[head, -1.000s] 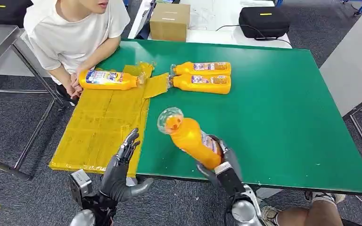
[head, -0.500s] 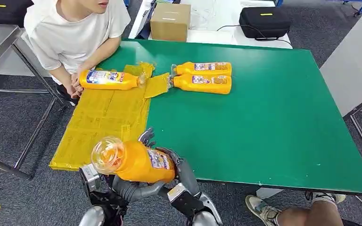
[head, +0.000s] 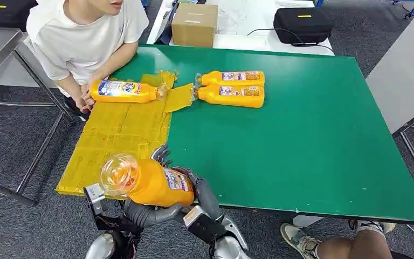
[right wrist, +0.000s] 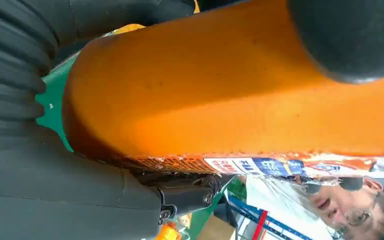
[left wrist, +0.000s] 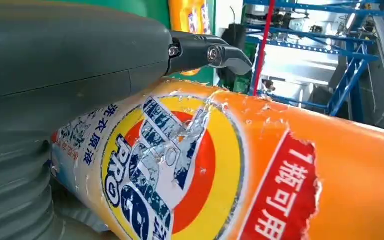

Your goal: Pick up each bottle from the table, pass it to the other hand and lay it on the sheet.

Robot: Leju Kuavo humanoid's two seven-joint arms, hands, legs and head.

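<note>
Handover, mid-air at the table's [head: 302, 162] near edge. The bottle [head: 156, 184] lies roughly level, cap toward the sheet [head: 116, 135]. Right hand [head: 202, 194] fingers wrap its base; left hand [head: 145, 211] cradles beneath, apparently closed on it, nearer the sheet.

robot hand [left wrist: 80, 65] | grey thumb rests on orange bottle [left wrist: 260, 170] | torn label

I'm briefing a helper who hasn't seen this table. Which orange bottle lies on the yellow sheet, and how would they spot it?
Find the green table, then the yellow sheet along its left side. At the sheet's far end, by the seated person's hands, lies one orange bottle. Unlike the bottle pair on bare green, it lies alone on the yellow.
</note>
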